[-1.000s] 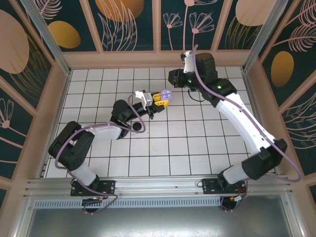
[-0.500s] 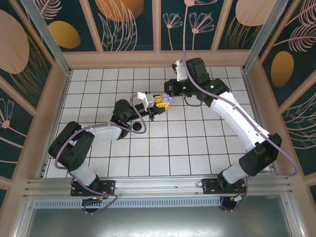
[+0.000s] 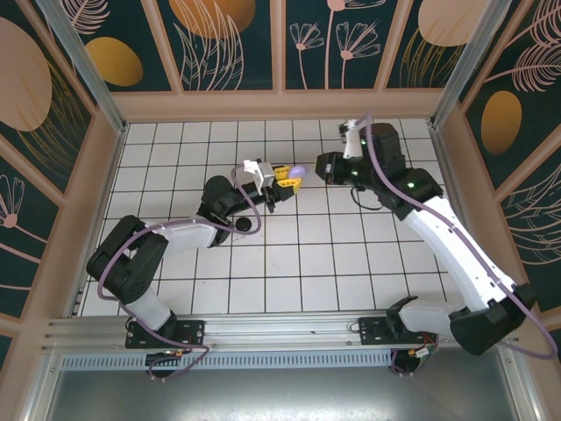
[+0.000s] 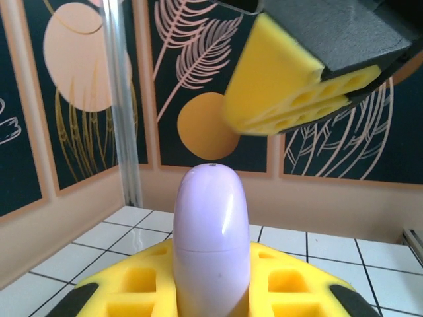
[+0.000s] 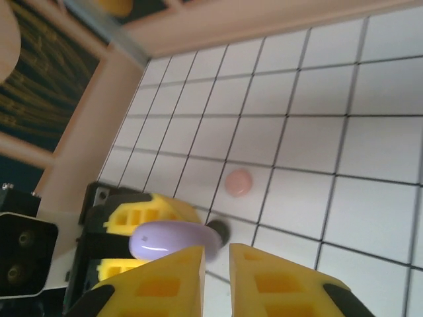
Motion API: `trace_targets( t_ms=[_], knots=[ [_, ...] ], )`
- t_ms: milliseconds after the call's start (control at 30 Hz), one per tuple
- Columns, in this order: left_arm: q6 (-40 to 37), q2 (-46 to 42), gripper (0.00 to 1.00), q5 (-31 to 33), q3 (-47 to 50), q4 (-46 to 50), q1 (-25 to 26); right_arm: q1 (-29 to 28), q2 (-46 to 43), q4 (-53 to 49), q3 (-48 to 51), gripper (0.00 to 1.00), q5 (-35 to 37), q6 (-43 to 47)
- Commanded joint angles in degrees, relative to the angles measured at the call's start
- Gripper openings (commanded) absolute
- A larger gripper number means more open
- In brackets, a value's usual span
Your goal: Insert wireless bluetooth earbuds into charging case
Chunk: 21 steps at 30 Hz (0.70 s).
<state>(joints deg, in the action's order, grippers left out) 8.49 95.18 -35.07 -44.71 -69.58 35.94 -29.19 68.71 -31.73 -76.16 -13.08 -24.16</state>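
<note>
Two arms work over a white tiled table (image 3: 351, 263), boxed in by a low wooden rim and dark teal wall panels (image 3: 228, 44) painted with pale leaves and orange discs.

Versus a second ago, the right gripper (image 5: 217, 257) has dipped in to the lilac case (image 4: 211, 238) and backed off again. It now sits just right of the case with bare tile between them, and its arm has swung out toward the right wall. The left gripper (image 3: 291, 177) has barely budged.

The left gripper is clamped on the lilac case, holding it up off the tiles. The case is closed along its seam, so whatever's inside is hidden. The right gripper's yellow fingers are a sliver apart, with nothing between them.

A small pink round pod (image 5: 238, 182) lies on the tiles, too small to tell if it's open. A black round puck (image 3: 244, 225) sits by the left forearm.
</note>
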Motion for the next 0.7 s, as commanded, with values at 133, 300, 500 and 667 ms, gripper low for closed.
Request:
trace_targets(
  t_ms=[133, 300, 500, 667],
  knots=[
    [11.6, 2.7, 0.00, 5.7, -1.7, 10.3, -0.3, 2.0, -2.0, 7.2, 9.5, 0.22, 5.1, -4.4],
    [20.6, 8.2, 0.00, 6.3, -6.5, 22.7, -0.3, 2.1, -2.5, 10.7, 15.2, 0.24, 7.7, -5.2],
    [25.4, 11.8, 0.00, 12.8, -10.5, 34.0, -0.3, 2.0, -2.1, 13.1, 18.9, 0.25, 9.1, -5.8],
    [25.8, 17.1, 0.00, 14.8, -16.3, 41.8, -0.3, 2.1, -2.1, 13.4, 19.9, 0.25, 9.9, -6.1]
  ],
)
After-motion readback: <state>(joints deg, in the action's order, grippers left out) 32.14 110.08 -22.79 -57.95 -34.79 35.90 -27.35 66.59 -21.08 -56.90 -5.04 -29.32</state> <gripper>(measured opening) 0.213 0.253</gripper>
